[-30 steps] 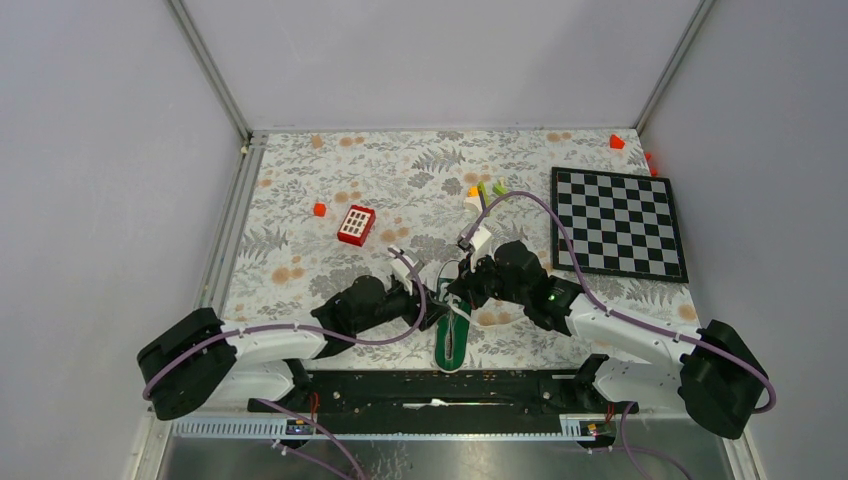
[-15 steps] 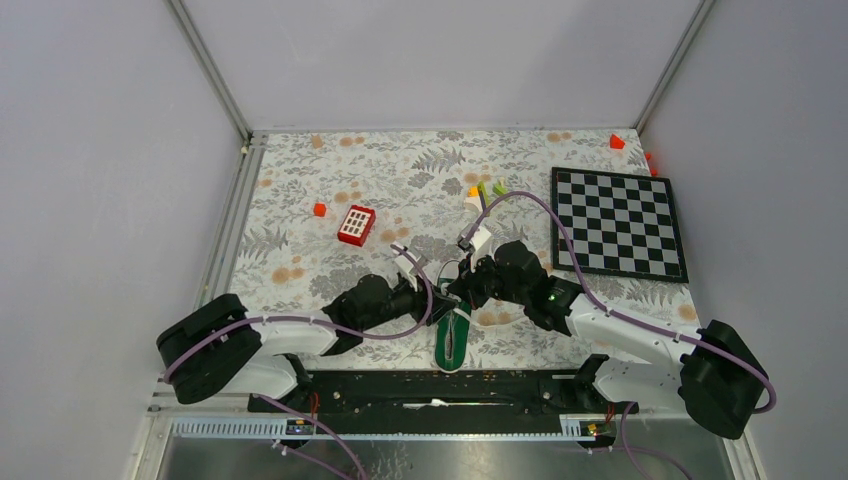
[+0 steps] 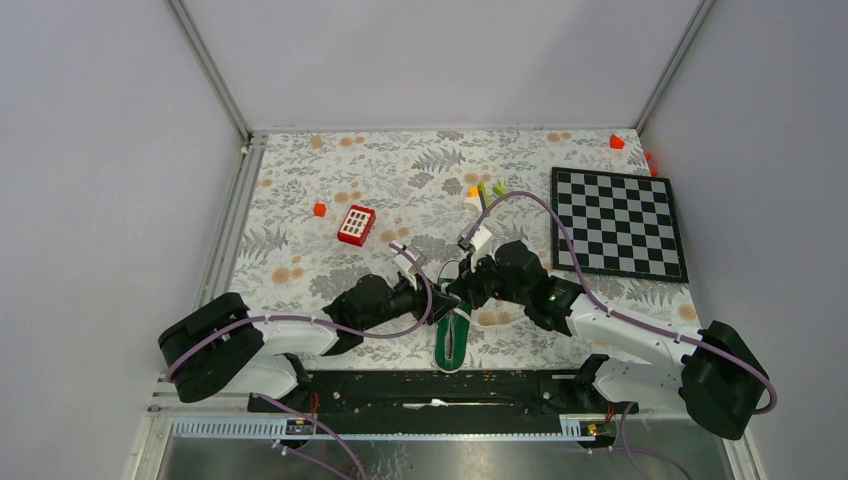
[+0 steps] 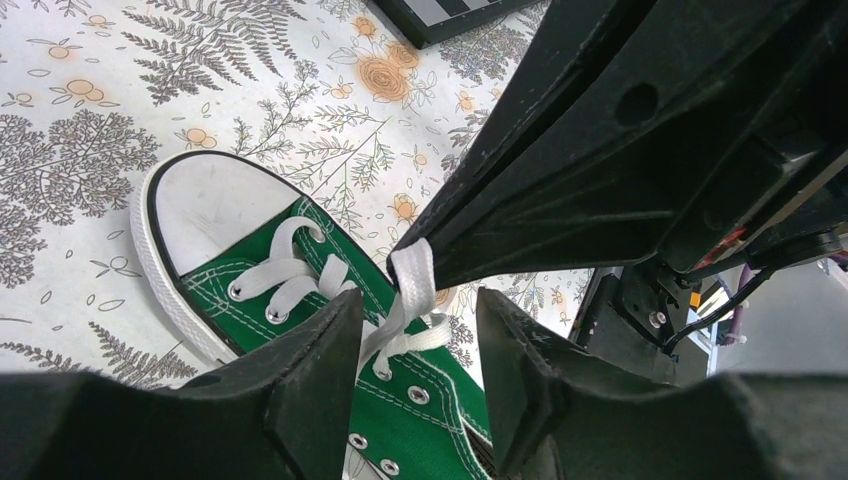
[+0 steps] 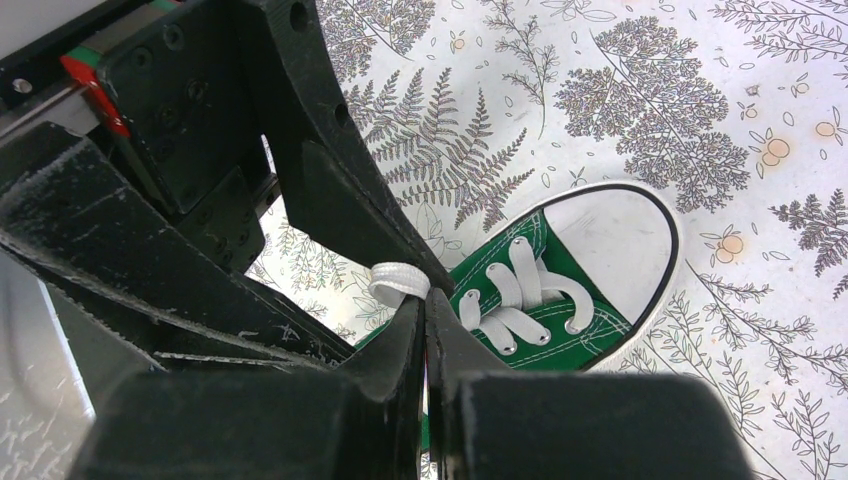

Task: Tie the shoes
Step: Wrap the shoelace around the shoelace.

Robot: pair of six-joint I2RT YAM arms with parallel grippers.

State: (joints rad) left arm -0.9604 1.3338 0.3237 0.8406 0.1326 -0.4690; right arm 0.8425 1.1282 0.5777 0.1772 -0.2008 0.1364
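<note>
Resting on fern-print cloth, the sneaker has its lace pinched by right claw; left claw apart.

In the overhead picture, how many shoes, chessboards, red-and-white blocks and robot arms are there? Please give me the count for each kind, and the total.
Shoe: 1
Chessboard: 1
Red-and-white block: 1
Robot arms: 2 (left arm, right arm)
Total: 5
</note>
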